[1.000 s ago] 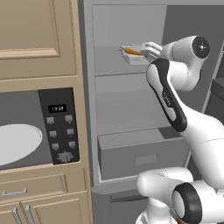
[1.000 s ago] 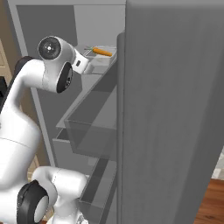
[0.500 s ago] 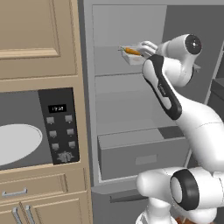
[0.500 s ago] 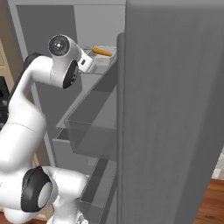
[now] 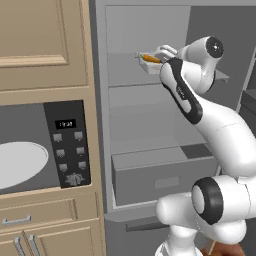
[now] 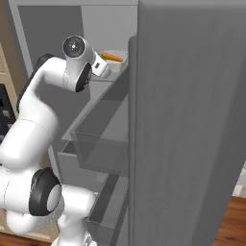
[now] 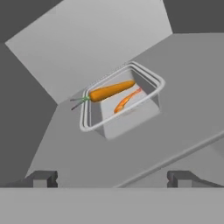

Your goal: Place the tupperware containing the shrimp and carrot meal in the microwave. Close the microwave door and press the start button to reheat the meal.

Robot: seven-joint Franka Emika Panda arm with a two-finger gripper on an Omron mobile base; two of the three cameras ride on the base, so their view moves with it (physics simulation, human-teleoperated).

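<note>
Clear tupperware [image 7: 121,103] — carrot and shrimp inside — upright on fridge shelf.

no readable txt, microwave [image 5: 30,155] display [image 5: 65,123] shows digits too blurry to read, buttons unlabelled

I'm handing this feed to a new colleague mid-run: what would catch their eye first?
First the white arm reaching high into the open grey fridge, its pincer open just short of the tupperware on the upper shelf, a bright orange carrot lying inside it. Then, lower left in the left base view, the microwave with its white turntable plate showing.
</note>
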